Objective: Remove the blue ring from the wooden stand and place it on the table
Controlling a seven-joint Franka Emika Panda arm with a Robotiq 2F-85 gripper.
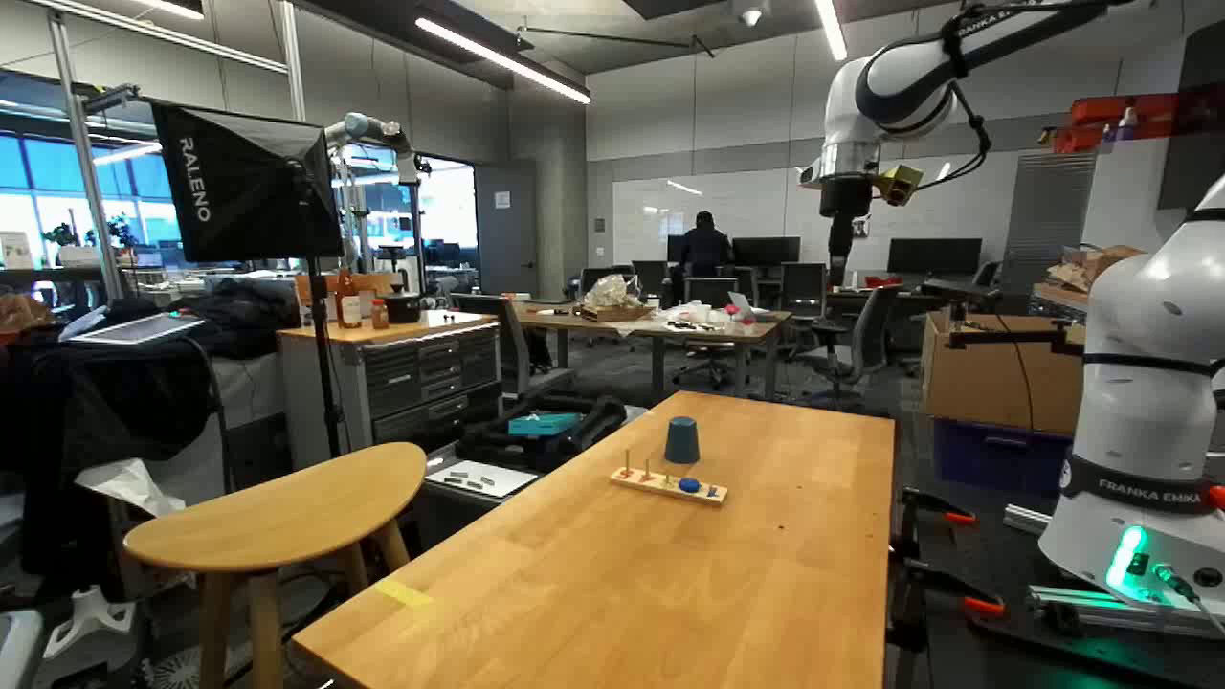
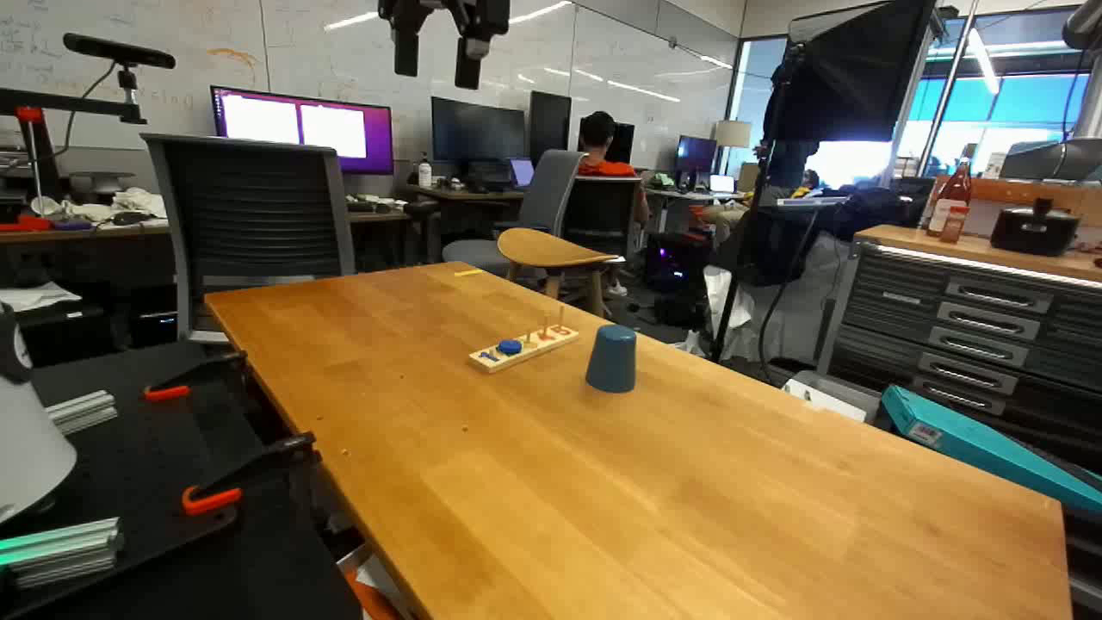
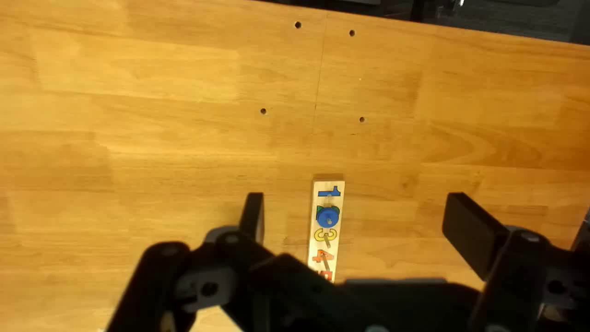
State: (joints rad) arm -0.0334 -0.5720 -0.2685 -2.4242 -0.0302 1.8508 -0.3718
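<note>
The blue ring (image 1: 689, 485) sits around a short peg on the wooden stand (image 1: 660, 488), at the numeral 2. The ring (image 2: 510, 347) and stand (image 2: 535, 350) show in both exterior views. The stand is a flat strip with several pegs of rising height, lying on the table (image 1: 766, 574). My gripper (image 2: 436, 77) is high above the table, pointing down, open and empty. In the wrist view the ring (image 3: 327, 217) and stand (image 3: 318, 246) appear below and between the spread fingers (image 3: 356, 198), slightly right of centre. The stand's numeral 5 end is partly hidden by the gripper.
An upside-down blue-grey cup (image 1: 681, 440) stands on the table close to the stand; it also shows in an exterior view (image 2: 611, 360). Clamps (image 1: 957, 517) grip the table edge by the robot base. A small rounded stool (image 1: 278, 507) stands beside the table.
</note>
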